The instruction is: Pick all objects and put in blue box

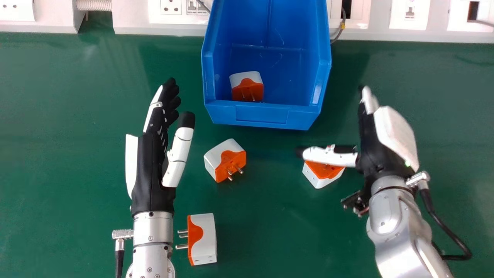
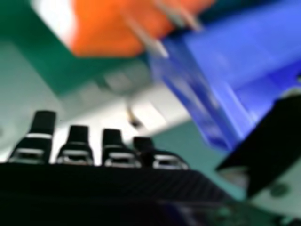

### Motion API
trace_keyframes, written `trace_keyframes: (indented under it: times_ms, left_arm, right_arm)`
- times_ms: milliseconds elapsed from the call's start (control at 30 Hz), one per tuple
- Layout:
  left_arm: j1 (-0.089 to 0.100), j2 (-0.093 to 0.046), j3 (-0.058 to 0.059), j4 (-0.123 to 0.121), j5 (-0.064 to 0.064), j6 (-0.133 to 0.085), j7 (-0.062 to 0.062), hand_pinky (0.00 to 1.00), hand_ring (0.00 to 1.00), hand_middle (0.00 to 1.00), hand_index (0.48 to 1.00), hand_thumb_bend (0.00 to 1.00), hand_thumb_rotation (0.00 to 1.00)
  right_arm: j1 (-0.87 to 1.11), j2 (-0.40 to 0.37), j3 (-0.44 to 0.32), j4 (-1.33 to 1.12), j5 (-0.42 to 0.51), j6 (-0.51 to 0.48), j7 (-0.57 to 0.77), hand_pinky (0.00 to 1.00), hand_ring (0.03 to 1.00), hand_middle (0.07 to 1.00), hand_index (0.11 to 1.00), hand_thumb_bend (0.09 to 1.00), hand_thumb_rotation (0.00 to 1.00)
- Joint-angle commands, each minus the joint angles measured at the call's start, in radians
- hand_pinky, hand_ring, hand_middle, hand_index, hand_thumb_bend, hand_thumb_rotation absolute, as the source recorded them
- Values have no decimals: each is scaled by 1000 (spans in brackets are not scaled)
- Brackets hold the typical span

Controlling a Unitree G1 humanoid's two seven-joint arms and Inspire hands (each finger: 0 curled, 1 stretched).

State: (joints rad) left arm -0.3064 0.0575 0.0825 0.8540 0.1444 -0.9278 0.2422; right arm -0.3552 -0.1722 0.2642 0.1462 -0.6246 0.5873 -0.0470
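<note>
Closest to the camera is the robot's right hand (image 1: 393,133), held open, its fingers (image 1: 370,101) straight and its thumb (image 1: 330,156) stuck out sideways. That thumb hides part of the right-hand plug (image 1: 322,178), a white and orange block sitting orange side up; whether they touch, I can't tell. Over to the left, in front of the box, sits the middle plug (image 1: 218,160), prongs poking out toward the robot. Nearer the robot again, the near plug (image 1: 204,239) lies with its prongs pointing at the left forearm (image 1: 152,231), just beside it. A fourth, the boxed plug (image 1: 249,90), is inside the blue box (image 1: 262,116), up by the front wall and over to the left. Left of the middle plug is the robot's left hand (image 1: 150,162), open too, straight-fingered with the thumb up and nothing in its grasp. Seen from the right hand, an orange and white plug (image 2: 113,28) looms close, prongs out, the box past it; which plug that is, I couldn't say. All of it is over a green table (image 1: 77,154). Along the back runs a white panel (image 1: 131,23) with sockets (image 1: 171,7) in it, a ribbed hose (image 1: 93,4) at the left and a thin grey cable (image 1: 341,33) hanging just right of the box. Black cables (image 1: 447,227) loop from both wrists.
</note>
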Motion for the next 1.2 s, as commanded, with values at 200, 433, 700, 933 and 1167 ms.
trace_keyframes:
  times_ms: [200,433,700,933,1167]
  left_arm:
    - [10,-4,-5,-22,-9,-16,-10,891,890,908,892,687,895]
    - [9,-3,-4,-18,-10,-19,-10,890,890,908,893,683,895]
    - [10,-4,-4,-21,-15,-19,-16,890,890,908,893,679,895]
    - [19,-8,-4,-36,-16,-17,-23,890,891,908,894,678,895]
    - [20,-9,-2,-28,-21,-20,-29,891,892,909,894,679,895]
  right_arm:
    - [-89,-43,106,-65,-90,237,199,918,977,988,994,997,531]
    - [-133,-71,206,-53,-149,363,301,934,982,994,996,999,552]
    - [-152,-72,272,-35,-176,409,308,925,974,993,998,1000,578]
    - [-148,-32,323,-6,-206,418,263,897,941,970,995,1000,578]
    - [-126,-5,289,6,-170,371,191,756,826,900,938,1000,492]
